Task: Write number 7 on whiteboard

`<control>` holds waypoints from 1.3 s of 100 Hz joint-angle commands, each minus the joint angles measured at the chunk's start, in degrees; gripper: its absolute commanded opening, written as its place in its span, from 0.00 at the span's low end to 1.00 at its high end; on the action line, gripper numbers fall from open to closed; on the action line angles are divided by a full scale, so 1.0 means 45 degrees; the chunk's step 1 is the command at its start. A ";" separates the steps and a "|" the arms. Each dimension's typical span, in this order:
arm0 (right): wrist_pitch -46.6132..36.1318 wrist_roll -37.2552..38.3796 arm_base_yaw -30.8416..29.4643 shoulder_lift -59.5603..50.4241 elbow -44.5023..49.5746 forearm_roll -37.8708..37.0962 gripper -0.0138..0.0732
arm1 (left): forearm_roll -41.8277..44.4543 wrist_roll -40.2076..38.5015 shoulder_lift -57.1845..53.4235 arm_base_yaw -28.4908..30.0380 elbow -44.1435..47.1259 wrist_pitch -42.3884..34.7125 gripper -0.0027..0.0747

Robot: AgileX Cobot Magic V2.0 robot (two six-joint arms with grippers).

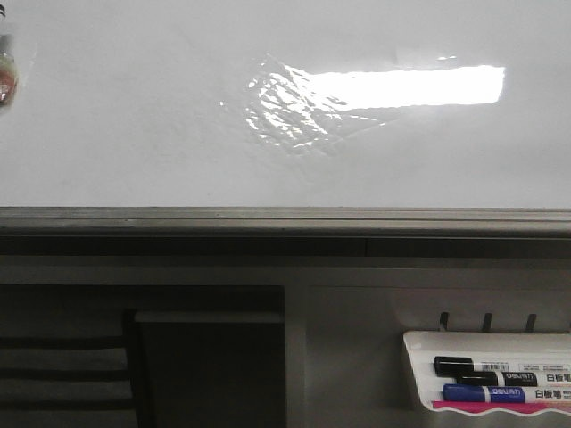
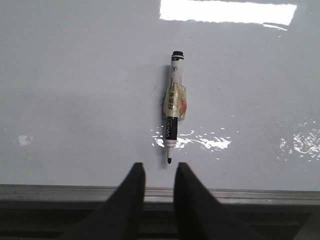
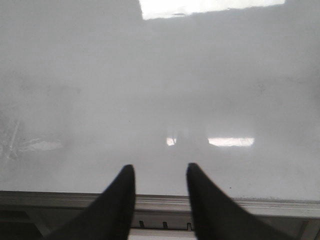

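The whiteboard (image 1: 134, 116) fills the upper front view, with a bright glare and a wrinkled film patch (image 1: 285, 107). No number 7 shows on it. In the left wrist view a black marker (image 2: 174, 102) hangs on the whiteboard (image 2: 75, 90) under yellowish tape, its bare tip pointing down toward my fingers. My left gripper (image 2: 160, 167) is open and empty, just short of that tip. My right gripper (image 3: 160, 170) is open and empty, facing a blank part of the whiteboard (image 3: 150, 90). Neither gripper shows in the front view.
A grey metal rail (image 1: 285, 217) runs along the board's lower edge. Below it at the right, a small white tray (image 1: 419, 374) holds two black markers (image 1: 464, 366) and a blue marker (image 1: 482, 393). The taped marker shows partly at the far left edge (image 1: 7, 76).
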 commanded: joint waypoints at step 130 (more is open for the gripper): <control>-0.0901 -0.0072 -0.0066 0.0220 -0.0455 0.0353 0.71 | -0.0390 0.2126 0.7536 -0.1225 -0.2882 -0.1013 0.81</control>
